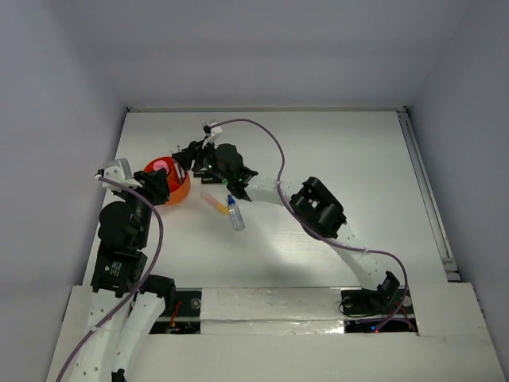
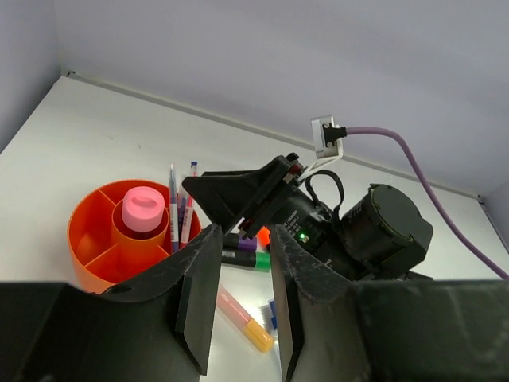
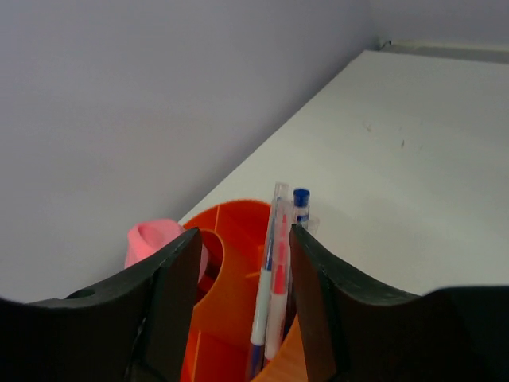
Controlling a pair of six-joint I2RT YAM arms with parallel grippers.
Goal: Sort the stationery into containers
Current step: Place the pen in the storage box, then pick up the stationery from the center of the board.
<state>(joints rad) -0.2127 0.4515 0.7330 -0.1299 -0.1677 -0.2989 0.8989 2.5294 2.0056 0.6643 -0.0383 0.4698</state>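
Found the thin pens [image 3: 269, 302] standing upright in an outer compartment of the orange holder [image 3: 227, 263], directly between the right fingers [image 3: 171, 302]. Saw those fingers parted, with a clear gap on one side of the pens and the other finger just beside the blue-capped pen; could not tell whether it touched. Clamped on nothing.

Noted the pink-capped bottle [image 2: 143, 211] upright in the holder's centre well, off to the left of the right fingers and beyond and left of the left fingers [image 2: 199, 294]. Saw the holder's near rim just beside the left-hand one of those, partly hidden behind it; could not tell whether they met.

Saw the left fingers partly spread, with nothing held. Through the gap between them, just past their tips, made out three black-bodied highlighters on the bench [image 1: 318, 159]: purple [image 2: 238, 243], green [image 2: 254, 259] and orange [image 2: 263, 235], close together beside the holder and under the right fingers.

Found the yellow marker [image 2: 242, 318] lying flat on the bench below the same gap, slanted, a little apart from the holder. Spotted the blue-capped bottle [image 1: 235, 216] on its side just beside that marker, to the right of the left fingers and nearer the arm bases than the right fingers.
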